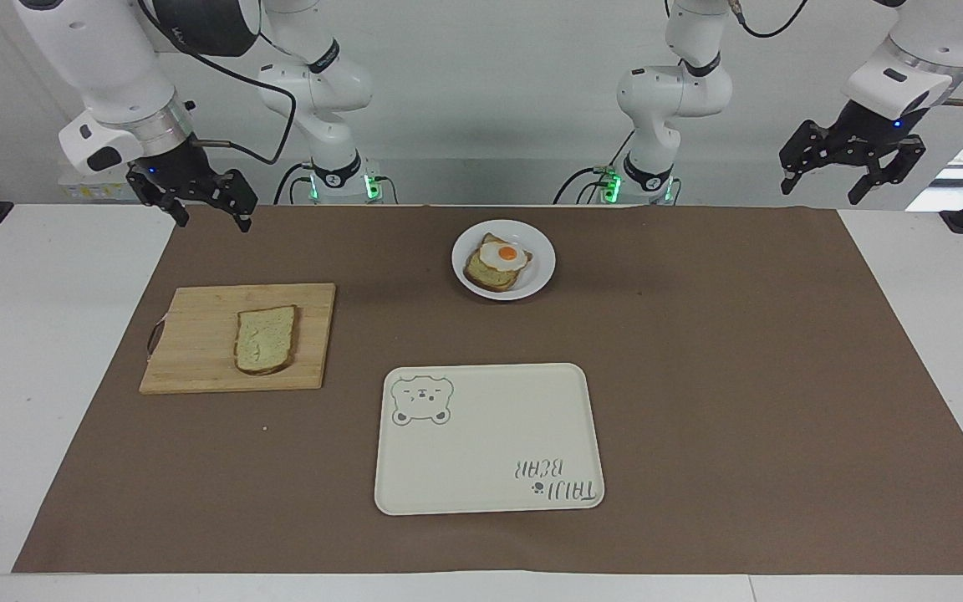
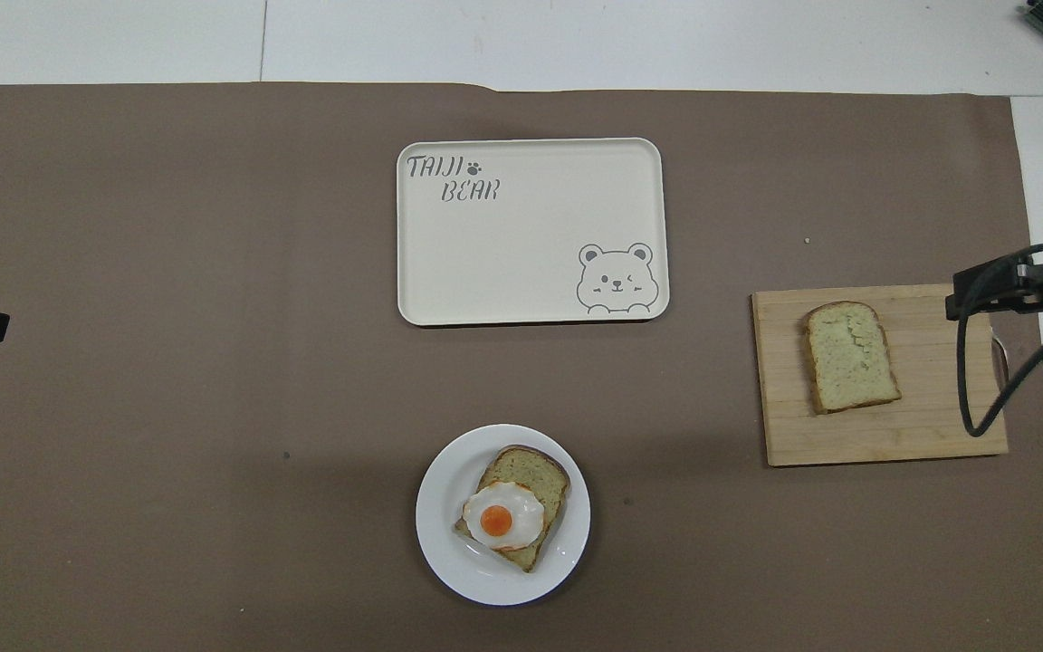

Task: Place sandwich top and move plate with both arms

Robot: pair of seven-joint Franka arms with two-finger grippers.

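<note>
On cutting board (image 1: 197, 351): sandwich top (image 1: 265, 339); end effectors raised.

Both arms are raised and wait above the middle of the worktop's left and right sides. The right gripper (image 1: 207, 206) hangs a little lower over the middle of the right side, with its wrist bent down, and its fingers (image 1: 242, 219) stand apart and hold nothing. The left gripper (image 1: 824, 184) hangs higher over the middle of the left side, and its fingers (image 1: 859, 189) are spread wide and empty.
</note>
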